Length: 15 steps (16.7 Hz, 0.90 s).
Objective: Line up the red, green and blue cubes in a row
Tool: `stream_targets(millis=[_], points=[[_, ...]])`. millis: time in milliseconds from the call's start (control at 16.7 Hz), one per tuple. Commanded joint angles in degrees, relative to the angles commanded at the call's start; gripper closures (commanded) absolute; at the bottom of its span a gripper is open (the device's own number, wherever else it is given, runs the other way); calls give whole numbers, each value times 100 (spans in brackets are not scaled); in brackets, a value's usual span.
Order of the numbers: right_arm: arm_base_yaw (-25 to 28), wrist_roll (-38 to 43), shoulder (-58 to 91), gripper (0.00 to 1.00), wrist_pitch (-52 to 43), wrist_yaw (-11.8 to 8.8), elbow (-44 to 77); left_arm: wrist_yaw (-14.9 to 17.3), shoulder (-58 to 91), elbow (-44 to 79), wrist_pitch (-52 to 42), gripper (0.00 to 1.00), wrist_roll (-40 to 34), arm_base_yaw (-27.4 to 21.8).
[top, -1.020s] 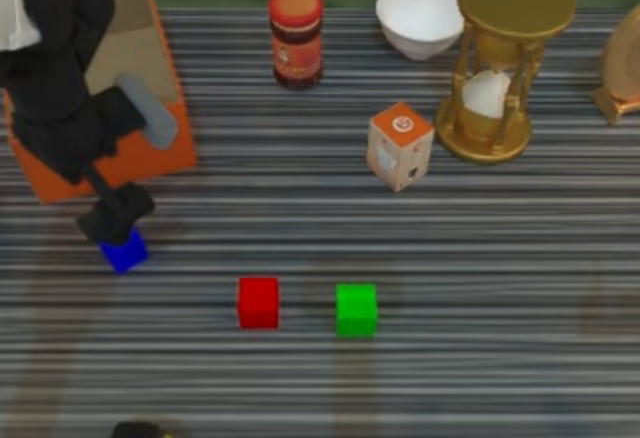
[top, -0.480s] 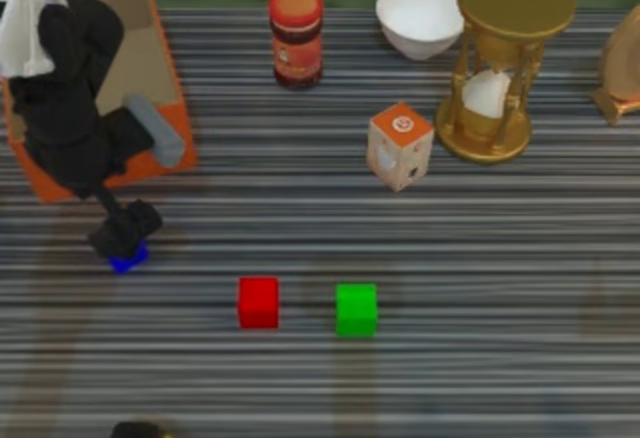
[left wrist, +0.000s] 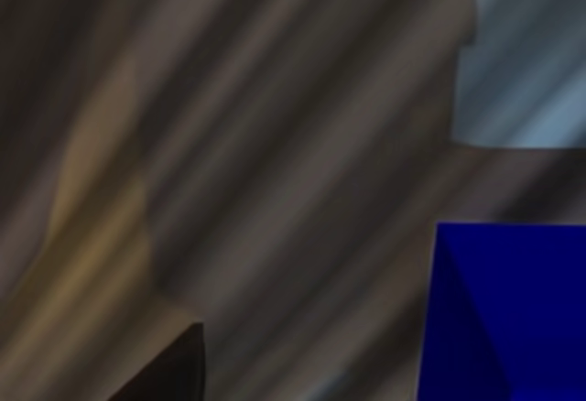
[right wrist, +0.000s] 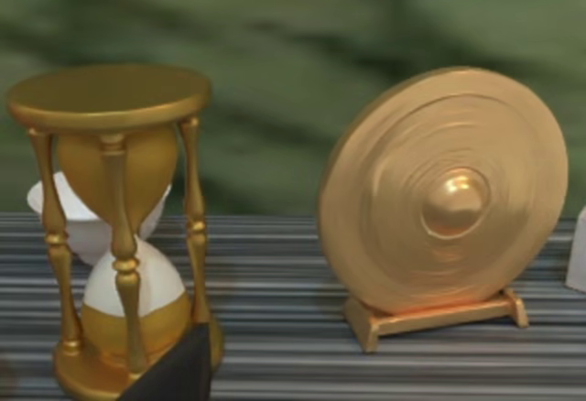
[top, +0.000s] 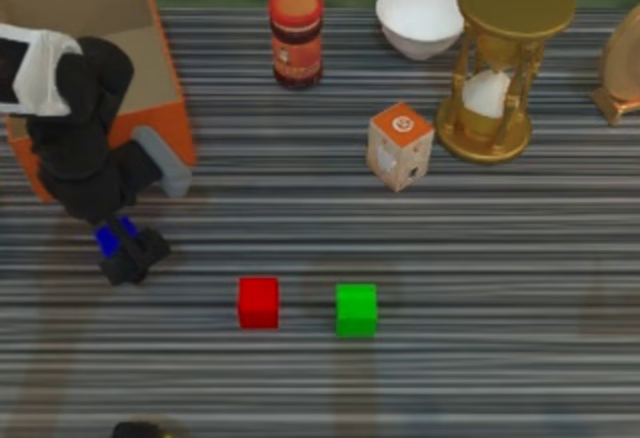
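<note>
Blue cube (top: 106,240) at open left gripper (top: 128,253), grey striped table (top: 480,258), green blurred backdrop

The table (top: 500,258) has a finely striped, matt surface. The red cube (top: 258,302), green cube (top: 356,309) and blue cube (left wrist: 504,319) are plain, smooth and matt. At upper right, the hourglass (top: 505,58) and round disc on a stand (right wrist: 444,209) look like polished golden metal. The bowl (top: 420,16) is smooth, white and ceramic-like. The box (top: 110,3) at upper left looks like cardboard.
</note>
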Motion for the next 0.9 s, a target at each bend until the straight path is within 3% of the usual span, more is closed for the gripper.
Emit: stream_targets(millis=[60,840,900], points=[[0,0,0,0,0,0,0,0,0,0,0,0,0,0],[0,0,0,0,0,0,0,0,0,0,0,98,0,0],[0,0,0,0,0,0,0,0,0,0,0,100,0,0]])
